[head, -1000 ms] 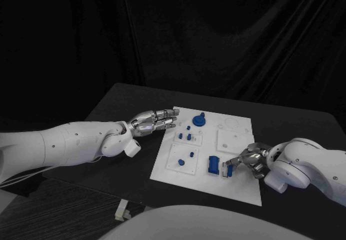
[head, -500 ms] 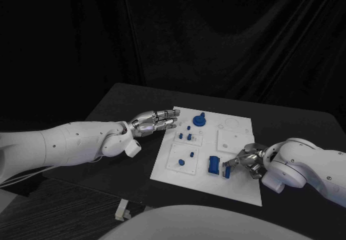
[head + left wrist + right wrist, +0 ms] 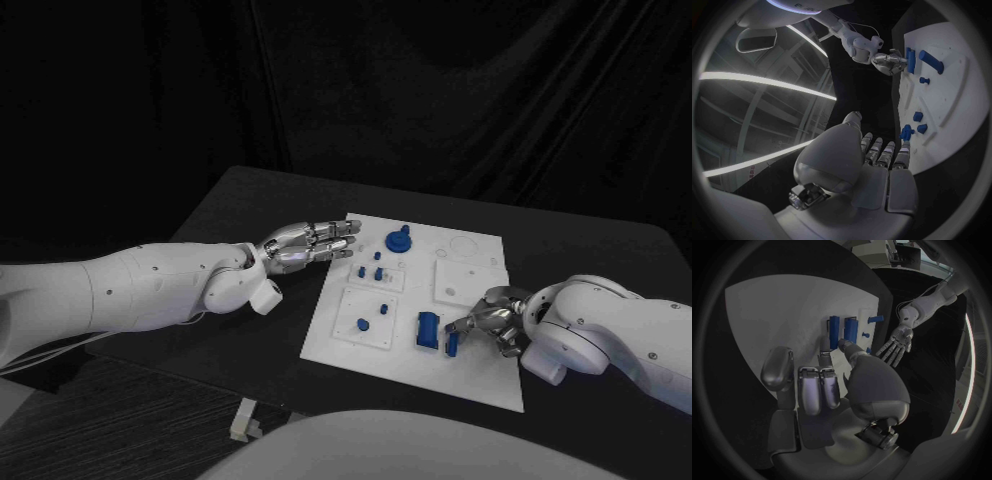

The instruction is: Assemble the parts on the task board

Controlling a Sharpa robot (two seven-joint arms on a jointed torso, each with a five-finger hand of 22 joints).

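Over the last second our right hand (image 3: 490, 322) has crept a little leftward along the near part of the board (image 3: 418, 375), its fingertips still at the right one of two upright blue blocks (image 3: 453, 342), which has shifted a little left with them; the left block (image 3: 428, 330) stands just beside it. We read this as the hand working to seat or nudge that block, though whether it is already fully home we cannot tell. The right wrist view adds what the head view hides: a thumb (image 3: 847, 346) and a finger (image 3: 824, 359) touch the block's near end, other fingers curled short of it, so contact looks like a light pinch or push, not a full grasp. Our left hand (image 3: 306, 243) has not moved, hovering at the board's far-left edge, fingers extended and apart, holding nothing. The left wrist view shows a knobbed part (image 3: 906, 133) just beyond its fingertips.
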